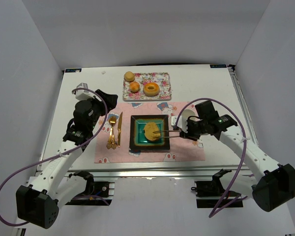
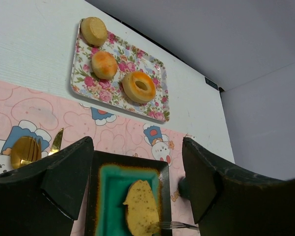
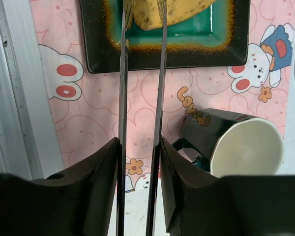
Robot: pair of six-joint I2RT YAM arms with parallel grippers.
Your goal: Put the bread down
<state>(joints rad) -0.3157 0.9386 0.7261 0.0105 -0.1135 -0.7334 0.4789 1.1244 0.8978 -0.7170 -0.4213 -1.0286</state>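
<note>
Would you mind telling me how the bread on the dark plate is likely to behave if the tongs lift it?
The bread looks flat and oval, so it probably won't roll. Its rough, speckled top should give the thin tongs some grip, though it might crumble if pinched hard. Being thin, it is probably light.

The left arm [image 1: 64, 157] stretches far up the left side, its left gripper [image 2: 137, 147] hovering with jaws spread wide. The right arm [image 1: 250, 152] bends in from the near right, its right gripper [image 3: 139, 145] clamped on thin tongs [image 3: 122, 98], pointing left.
</note>
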